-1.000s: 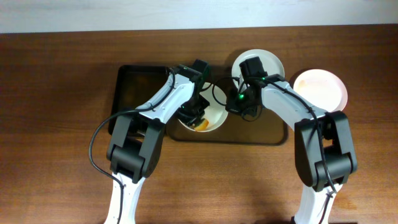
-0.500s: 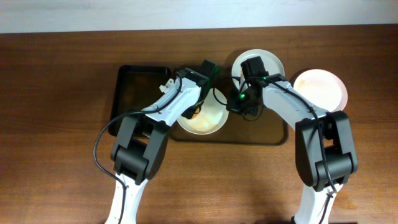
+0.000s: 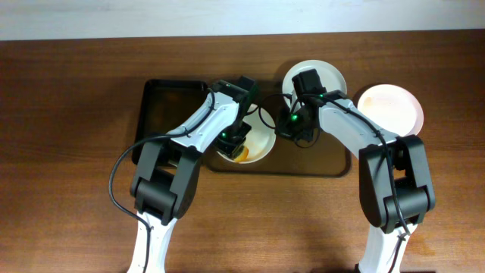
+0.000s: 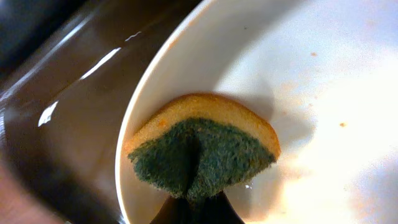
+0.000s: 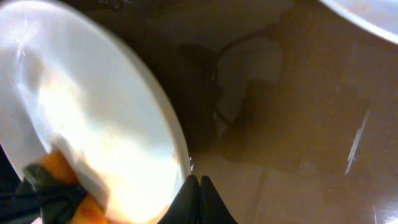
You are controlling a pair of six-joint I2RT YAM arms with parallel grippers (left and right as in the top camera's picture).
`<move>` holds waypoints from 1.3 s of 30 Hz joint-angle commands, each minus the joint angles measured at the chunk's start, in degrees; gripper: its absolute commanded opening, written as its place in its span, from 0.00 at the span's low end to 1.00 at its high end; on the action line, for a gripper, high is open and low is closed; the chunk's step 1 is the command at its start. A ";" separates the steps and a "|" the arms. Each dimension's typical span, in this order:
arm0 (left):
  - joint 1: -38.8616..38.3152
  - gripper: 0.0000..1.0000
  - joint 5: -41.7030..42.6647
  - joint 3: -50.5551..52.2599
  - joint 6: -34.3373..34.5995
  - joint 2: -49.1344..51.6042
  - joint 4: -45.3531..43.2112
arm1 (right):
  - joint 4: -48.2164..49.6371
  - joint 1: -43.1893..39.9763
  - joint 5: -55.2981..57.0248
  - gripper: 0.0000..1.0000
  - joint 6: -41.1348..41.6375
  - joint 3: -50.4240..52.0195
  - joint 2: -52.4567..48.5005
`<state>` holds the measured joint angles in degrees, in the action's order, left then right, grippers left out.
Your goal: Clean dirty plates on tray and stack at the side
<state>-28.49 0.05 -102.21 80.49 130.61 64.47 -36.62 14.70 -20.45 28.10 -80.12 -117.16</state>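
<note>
Sponge (image 4: 202, 152) is back at the near rim of the plate (image 3: 263, 142), having swung to the far side half a sec ago. So the scrub stroke is ongoing; orange specks remain, prob. not clean yet. Left jaws are nipped tight on the sponge, pressing it to the plate inside the tray (image 3: 163, 106). Right jaws are closed on nothing, just outside the plate's rim.

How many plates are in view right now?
3. One plate on the tray under the left gripper's sponge; a second plate at the tray's far edge, partly behind the right arm; a third plate on the table beside the tray.
</note>
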 commanded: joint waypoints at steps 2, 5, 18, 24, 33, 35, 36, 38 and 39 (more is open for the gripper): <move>-0.24 0.00 -12.81 1.66 -1.29 1.90 -9.84 | 0.00 -0.15 0.50 0.04 -0.26 0.35 -0.66; -0.22 0.00 -16.96 1.62 -1.29 1.90 -14.84 | 0.02 -0.15 0.50 0.04 -0.26 0.35 -0.66; 1.70 0.00 -0.63 -3.89 -49.37 -18.64 -11.17 | 4.74 -1.38 -1.62 0.20 -11.91 -3.85 -0.63; 9.22 0.00 2.78 -3.89 -55.63 -19.02 -10.84 | 13.79 -0.04 2.84 0.28 -14.21 -4.55 -1.33; 11.04 0.00 2.58 -3.85 -59.36 -18.32 -12.85 | 16.04 4.81 16.52 0.32 -14.12 -4.55 -5.97; 11.04 0.00 2.58 -3.85 -59.39 -17.77 -12.81 | 16.09 4.79 20.13 0.33 -14.14 -4.55 -6.36; 11.10 0.00 2.58 -3.85 -59.39 -17.68 -12.79 | 16.35 4.79 20.06 0.35 -14.14 -4.55 -6.36; 11.41 0.00 2.56 -3.85 -59.39 -17.68 -12.79 | 15.21 4.85 18.73 0.36 -14.08 -5.25 -6.32; 11.41 0.00 2.56 -3.85 -59.39 -17.68 -12.76 | 12.22 4.85 17.09 0.36 -13.33 -5.81 -6.32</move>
<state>-17.74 1.80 -105.65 22.04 112.42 51.96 -21.54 19.59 -3.42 14.37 -83.92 -122.76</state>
